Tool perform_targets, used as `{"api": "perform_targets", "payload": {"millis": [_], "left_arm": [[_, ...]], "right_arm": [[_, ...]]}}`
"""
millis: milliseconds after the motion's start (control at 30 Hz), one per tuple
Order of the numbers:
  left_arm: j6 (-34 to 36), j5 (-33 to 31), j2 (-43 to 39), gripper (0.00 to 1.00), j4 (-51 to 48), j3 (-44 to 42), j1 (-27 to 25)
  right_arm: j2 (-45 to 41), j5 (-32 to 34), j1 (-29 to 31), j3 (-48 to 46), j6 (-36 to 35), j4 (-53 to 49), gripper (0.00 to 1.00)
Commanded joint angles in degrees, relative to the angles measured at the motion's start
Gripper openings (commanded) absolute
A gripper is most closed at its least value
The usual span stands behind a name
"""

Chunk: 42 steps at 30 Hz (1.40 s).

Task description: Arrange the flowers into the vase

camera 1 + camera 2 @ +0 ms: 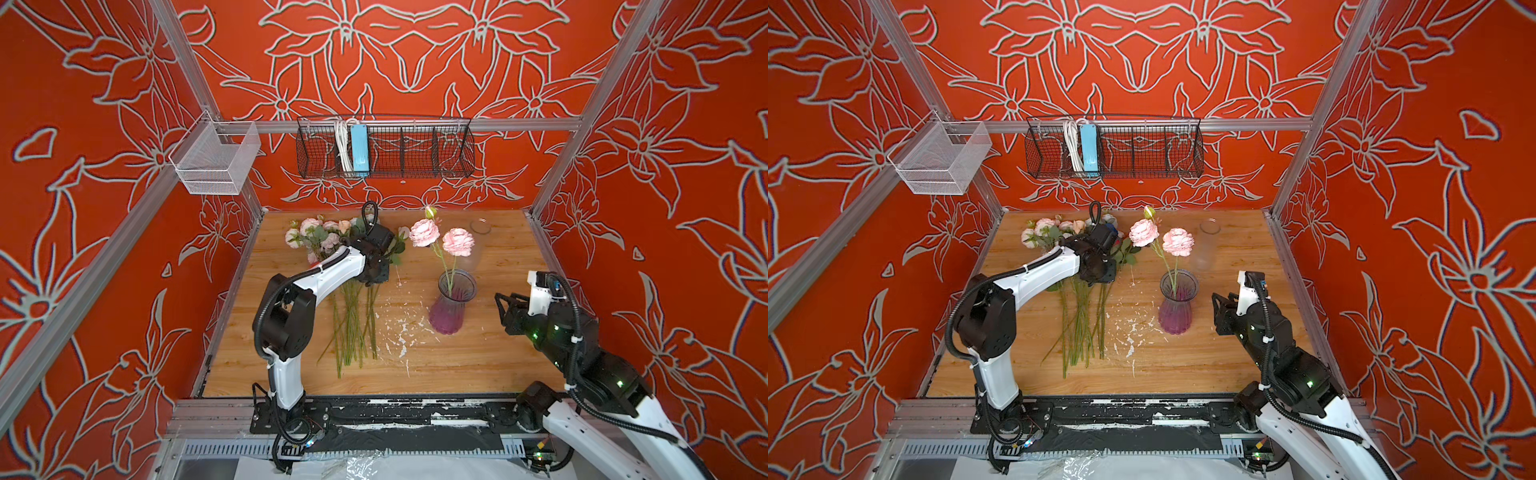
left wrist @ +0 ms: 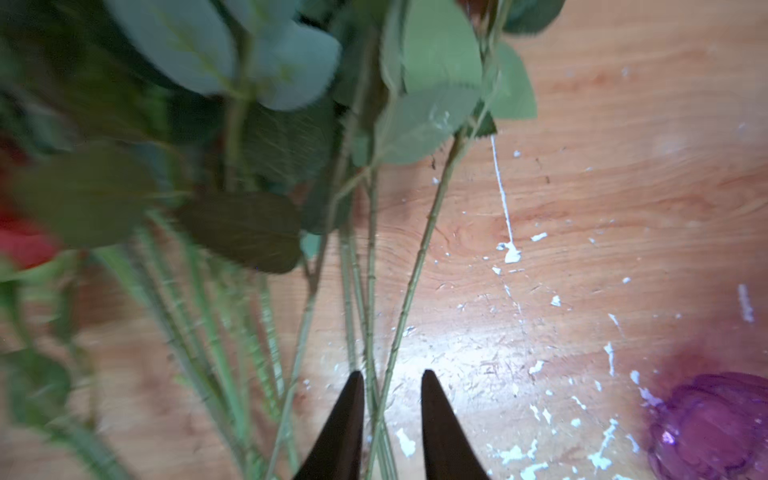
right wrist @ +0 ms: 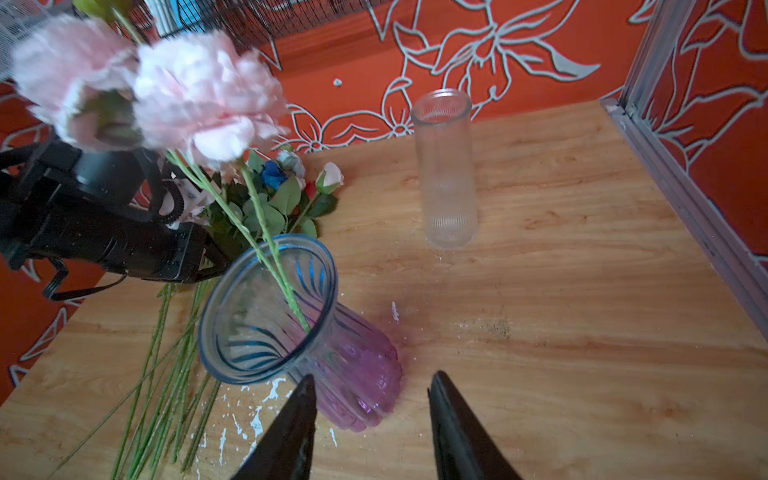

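My left gripper (image 2: 392, 374) has its jaws narrowly apart, astride a few thin green stems (image 2: 371, 270) but not clenched on them. My right gripper (image 3: 372, 376) is released and empty, hovering just beside the purple vase (image 3: 357, 374). The flowers (image 1: 328, 241) lie bundled on the table (image 1: 478, 365), blooms toward the back wall, and two pink blooms (image 1: 457, 242) stand in the vase. I judge this to be the pick of the next flower. The next move calls for closing on one stem alone, lifting it free of its neighbours' leaves, then carrying it to the vase mouth without knocking the standing pair.
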Motion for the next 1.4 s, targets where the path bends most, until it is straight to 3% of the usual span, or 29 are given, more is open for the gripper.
{"api": "perform_targets", "payload": {"millis": [0, 233, 367, 700, 867, 1033, 1367], "left_arm": [[0.94, 4.03, 2.18, 0.32, -1.11, 1.79, -0.81], [1.63, 4.33, 10.48, 0.34, -2.48, 7.84, -1.43], [1.64, 1.22, 13.96, 0.33, -3.90, 10.83, -1.76], [2.36, 1.27, 11.82, 0.29, -3.63, 10.95, -3.05], [2.45, -2.64, 7.36, 0.42, -1.57, 7.91, -3.42], [3.77, -6.08, 9.93, 0.50, -4.79, 10.91, -3.21], [4.97, -4.39, 16.19, 0.43, -5.30, 13.20, -1.99]], "right_arm": [[-1.35, 1.09, 0.21, -2.05, 3.09, -0.65, 0.46], [-1.35, -0.42, 0.21, -3.70, 3.52, 0.30, 0.47], [-1.36, -0.46, 0.21, -3.45, 3.03, -0.05, 0.47], [-2.06, -0.17, 0.27, -3.36, 2.85, -0.29, 0.47], [-1.79, -0.81, 0.23, -4.68, 3.84, 1.21, 0.49], [-2.01, -1.20, 0.25, -6.17, 5.36, 3.09, 0.56], [-2.91, -0.52, 0.21, -5.65, 4.97, 1.18, 0.56]]}}
